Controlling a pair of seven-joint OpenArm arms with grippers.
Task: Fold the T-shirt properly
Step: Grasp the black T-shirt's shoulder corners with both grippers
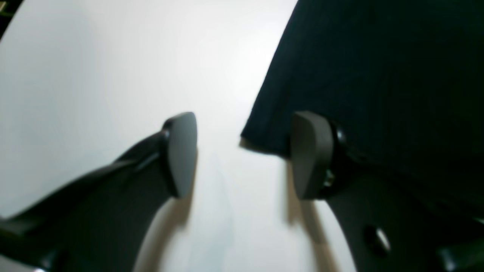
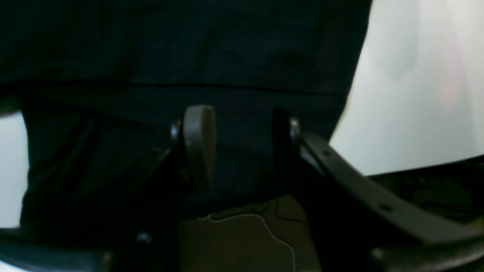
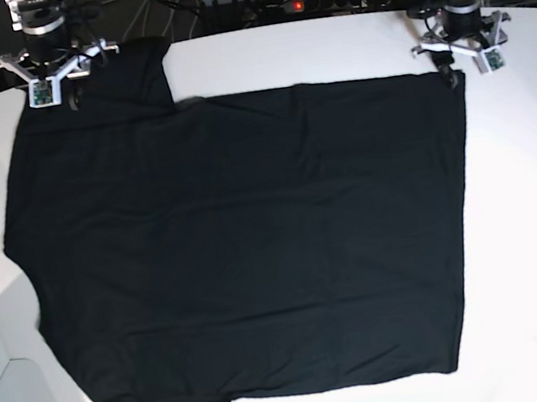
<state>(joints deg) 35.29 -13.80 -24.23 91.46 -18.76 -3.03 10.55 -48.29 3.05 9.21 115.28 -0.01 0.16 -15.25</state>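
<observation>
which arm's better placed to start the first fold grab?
Likely left. The left gripper is open right at a corner of the T-shirt, one finger over cloth, one over the table. The right gripper sits open over the cloth, no edge between its fingers.

The T-shirt [image 3: 246, 255] is a large, plain black, short-sleeved cloth garment spread flat and unfolded, lying sideways across most of the white surface in the base view. Its hem runs down that view's right side, one sleeve reaches toward the far left corner and the other toward the near edge at the lower left. In the left wrist view a corner of its dark edge [image 1: 264, 139] lies flat on the white top, and in the right wrist view the black cloth [image 2: 189, 49] fills most of the picture, crossed by a straight seam.
</observation>
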